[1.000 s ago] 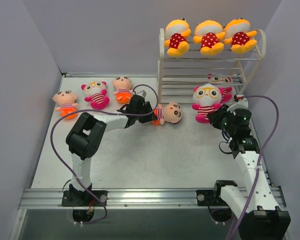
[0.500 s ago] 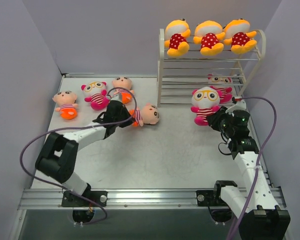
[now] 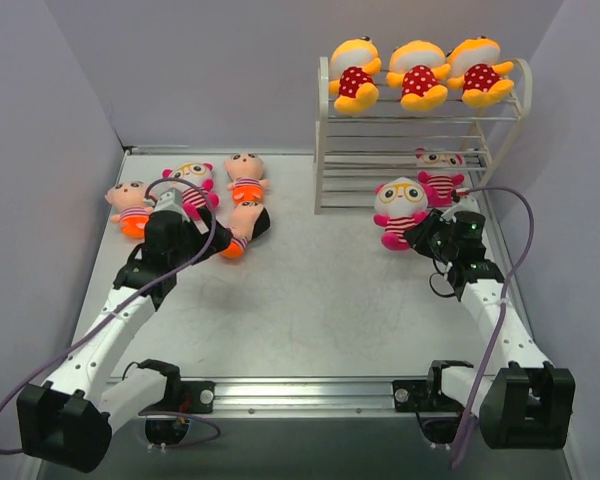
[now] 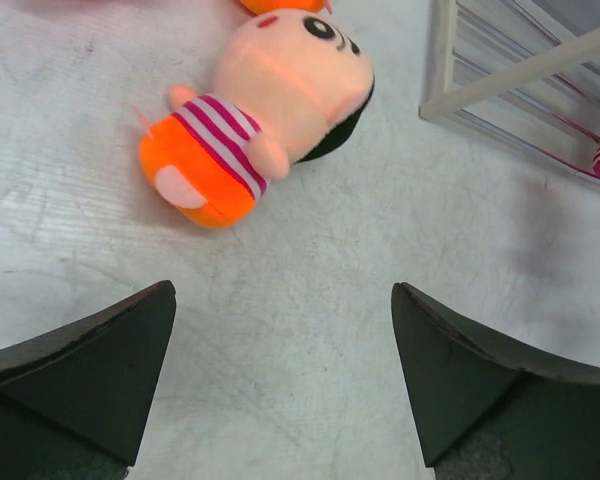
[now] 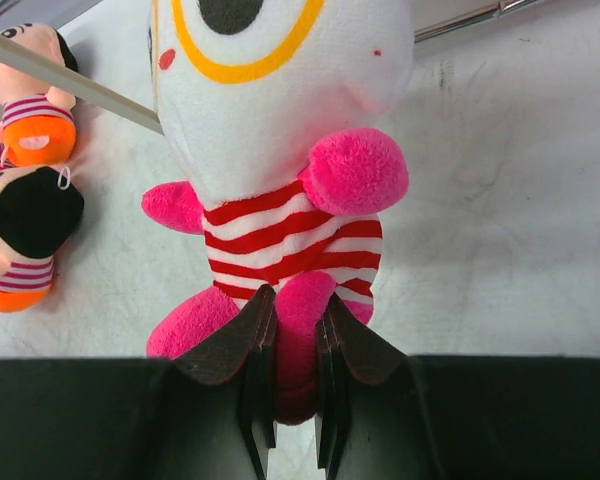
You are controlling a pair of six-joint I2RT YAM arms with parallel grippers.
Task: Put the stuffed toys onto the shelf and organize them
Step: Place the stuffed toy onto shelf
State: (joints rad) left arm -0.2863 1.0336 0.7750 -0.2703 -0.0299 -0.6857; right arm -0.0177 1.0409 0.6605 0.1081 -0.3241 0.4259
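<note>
Pinching glasses doll (image 5: pixel 280 200) by a leg in right gripper (image 5: pixel 295 320) for lifting onto shelf (image 3: pixel 323 130); holding left gripper (image 4: pixel 280 300) spread, empty, near peach doll (image 4: pixel 280 90)

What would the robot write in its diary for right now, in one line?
left claw: open, peach doll lying ahead | right claw: shut on glasses doll | shelf top: three yellow dolls

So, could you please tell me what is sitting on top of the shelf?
Three yellow dolls sit side by side on the shelf's top tier. The rods directly under them, and anything right behind them, are covered by their bodies.
</note>
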